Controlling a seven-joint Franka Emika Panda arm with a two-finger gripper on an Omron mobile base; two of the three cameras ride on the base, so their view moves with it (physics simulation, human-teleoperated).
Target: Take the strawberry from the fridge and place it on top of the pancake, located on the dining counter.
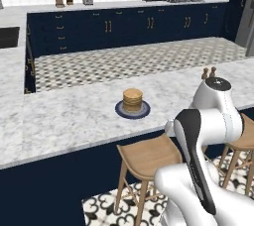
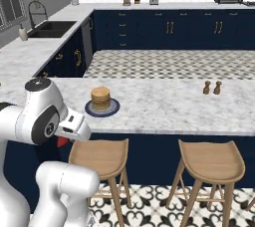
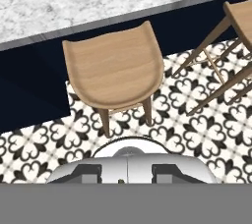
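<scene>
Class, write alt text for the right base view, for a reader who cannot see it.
A pancake stack on a dark plate sits on the marble dining counter, with two wooden stools below and the robot arm at lower left.

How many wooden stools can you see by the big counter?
2. One stool is below the pancake, beside the robot arm; the other stool stands further right under the dining counter. More may be hidden outside the pictures.

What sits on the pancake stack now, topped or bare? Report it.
Bare. The pancake stack on its plate shows a flat golden top, no berry. A red bit shows under the arm's hand.
</scene>
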